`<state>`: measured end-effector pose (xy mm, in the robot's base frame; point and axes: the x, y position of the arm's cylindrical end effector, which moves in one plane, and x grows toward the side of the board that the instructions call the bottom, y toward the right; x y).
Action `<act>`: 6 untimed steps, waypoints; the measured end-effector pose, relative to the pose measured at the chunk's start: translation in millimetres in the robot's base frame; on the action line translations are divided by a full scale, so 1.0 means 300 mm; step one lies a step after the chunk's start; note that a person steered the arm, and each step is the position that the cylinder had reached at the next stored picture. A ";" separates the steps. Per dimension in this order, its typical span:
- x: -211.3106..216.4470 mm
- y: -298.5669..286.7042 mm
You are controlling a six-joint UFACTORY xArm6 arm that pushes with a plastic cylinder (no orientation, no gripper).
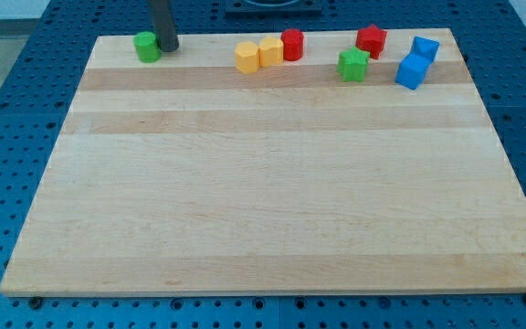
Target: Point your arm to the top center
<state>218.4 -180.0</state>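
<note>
My tip [168,47] rests on the wooden board [272,183] near its top left edge, touching the right side of a green cylinder [146,47]. Near the top centre, to the right of my tip, sit a yellow hexagonal block [247,57], a yellow block [270,51] and a red cylinder [292,44] in a touching row.
At the top right are a red star block [371,39], a green star block [353,65], a blue block [425,48] and a blue cube [412,71]. The board lies on a blue perforated table [7,137].
</note>
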 end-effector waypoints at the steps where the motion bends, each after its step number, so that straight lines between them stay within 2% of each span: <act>1: 0.000 -0.045; 4: 0.000 -0.035; 6: -0.025 0.312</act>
